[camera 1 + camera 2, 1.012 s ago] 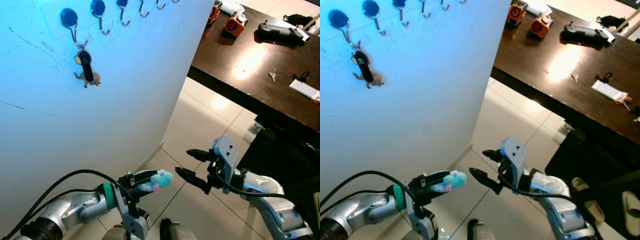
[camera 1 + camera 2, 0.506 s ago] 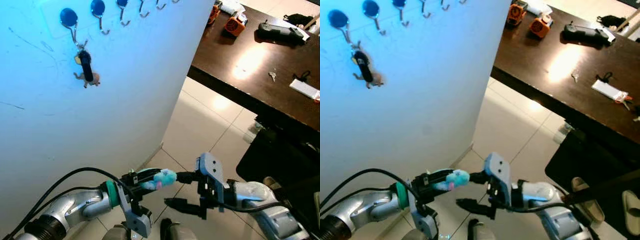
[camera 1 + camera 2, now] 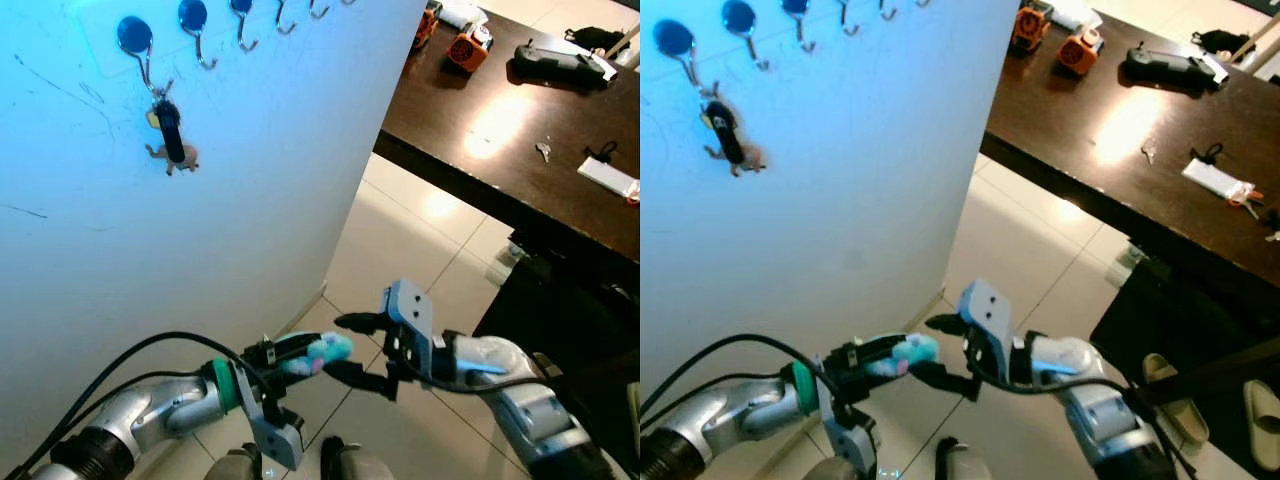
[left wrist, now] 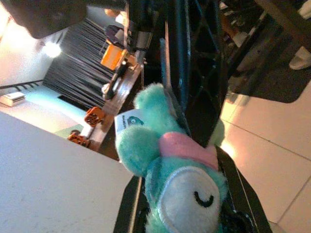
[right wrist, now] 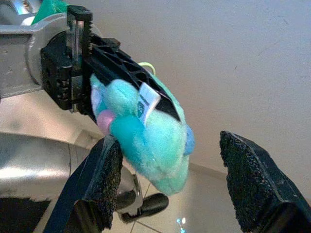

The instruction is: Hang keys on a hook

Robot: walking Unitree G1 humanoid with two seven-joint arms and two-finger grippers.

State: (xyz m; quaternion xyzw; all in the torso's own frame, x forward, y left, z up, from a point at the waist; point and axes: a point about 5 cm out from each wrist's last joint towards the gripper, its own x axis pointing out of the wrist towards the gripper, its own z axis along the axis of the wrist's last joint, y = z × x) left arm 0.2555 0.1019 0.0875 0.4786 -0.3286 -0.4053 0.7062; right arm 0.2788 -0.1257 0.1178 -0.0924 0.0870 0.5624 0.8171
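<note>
Low over the floor tiles: left gripper (image 3: 318,352) pinches teal plush keychain (image 3: 322,350).
Right gripper (image 3: 347,348): fingers spread either side of the plush.
Wall hooks (image 3: 197,30): high above, one already carrying black keys (image 3: 170,132).
Dark table (image 3: 520,120): well right.

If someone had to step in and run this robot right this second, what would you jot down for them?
Left gripper: shut on a turquoise plush keychain, held low in front of the robot, above the tiled floor.
Right gripper: open, its fingers on either side of the plush, not closed on it; looks like a handover is being set up.
On the white wall: a row of hooks. The leftmost already carries a black key fob; those beside it are free.
Done: plush keychain is in hand.
Left: finish any handover, raise it to a free hook, hang it.
</note>
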